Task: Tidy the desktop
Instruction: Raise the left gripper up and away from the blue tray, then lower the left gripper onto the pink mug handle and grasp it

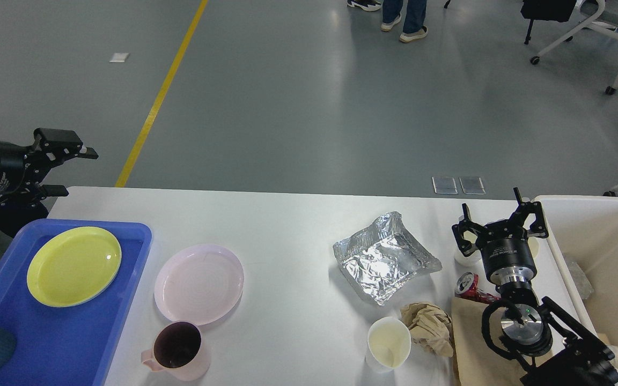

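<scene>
Nearest me, a pink mug [176, 351], a white cup [388, 343], crumpled brown paper [428, 327] and a red can [470, 287] lie on the tabletop [287, 225], so much is left. Further out sit a pink plate [198, 283] and a foil wrapper [385, 256] (both unsorted). One yellow plate [74, 266] lies in the blue tray [73, 343], and the cream bin [604, 252] holds a little, I judge. The tabletop fills the lower view, long axis left to right. The right pincer [501, 220] hovers with fingers apart, empty; the left pincer [75, 171], raised beyond the far-left corner, is parted and empty.
</scene>
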Robot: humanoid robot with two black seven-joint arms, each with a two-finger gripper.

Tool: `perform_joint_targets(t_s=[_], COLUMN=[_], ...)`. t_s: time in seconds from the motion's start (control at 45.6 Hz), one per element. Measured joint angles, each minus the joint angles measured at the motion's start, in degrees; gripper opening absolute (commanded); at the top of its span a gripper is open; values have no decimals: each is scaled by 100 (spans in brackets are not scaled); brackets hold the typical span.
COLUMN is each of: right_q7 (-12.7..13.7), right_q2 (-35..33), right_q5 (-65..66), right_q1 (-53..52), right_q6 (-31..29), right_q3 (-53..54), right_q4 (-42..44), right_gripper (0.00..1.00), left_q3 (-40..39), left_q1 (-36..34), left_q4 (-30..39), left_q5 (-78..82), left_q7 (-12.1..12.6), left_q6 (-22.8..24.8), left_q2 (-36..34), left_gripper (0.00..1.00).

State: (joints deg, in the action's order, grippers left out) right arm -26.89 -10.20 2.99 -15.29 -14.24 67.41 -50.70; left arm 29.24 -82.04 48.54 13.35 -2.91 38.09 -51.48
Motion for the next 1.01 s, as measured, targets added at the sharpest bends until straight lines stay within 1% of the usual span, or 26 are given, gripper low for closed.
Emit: perform_joint_targets(t_s=[0.11,0.219,0.307,0.394,0.416,0.526,0.614,0.767,0.876,1.008], right_q7=[0,0,0,0,0,0,0,0,0,0], right_q2=[0,0,0,0,0,0,0,0,0,0], right_q5=[0,0,0,0,0,0,0,0,0,0], right_q1=[0,0,0,0,0,0,0,0,0,0], right_q6=[0,0,0,0,0,0,0,0,0,0], right_q3=[0,0,0,0,0,0,0,0,0,0], right_q4=[0,0,0,-1,-2,-2,-2,-2,-2,-2], right_gripper=[100,100,100,100,100,100,100,100,100,100], left_q3=[1528,3073,3789,4284,4431,4741,5014,5443,5695,6216], left_q1=[-1106,-2427,-3269,-4025,-4348,-5044,-5720,-6804,-7493,-8178], left_q4=[339,1014,1552,2245,2509,3094,3645,4502,5043,5227], left_q5=[12,0,-57,-97,-131,-367,-1007,-2095,-2570,-2989], left_q7=[52,-2,-20,-24,-23,-5,30,53,54,53], left_q6=[46,49,86,157,180,223,230,234,281,714], left_q2=[327,770,1243,1823,2098,2783,3254,3730,3940,4177], left_gripper=[97,97,97,97,97,97,97,97,97,97])
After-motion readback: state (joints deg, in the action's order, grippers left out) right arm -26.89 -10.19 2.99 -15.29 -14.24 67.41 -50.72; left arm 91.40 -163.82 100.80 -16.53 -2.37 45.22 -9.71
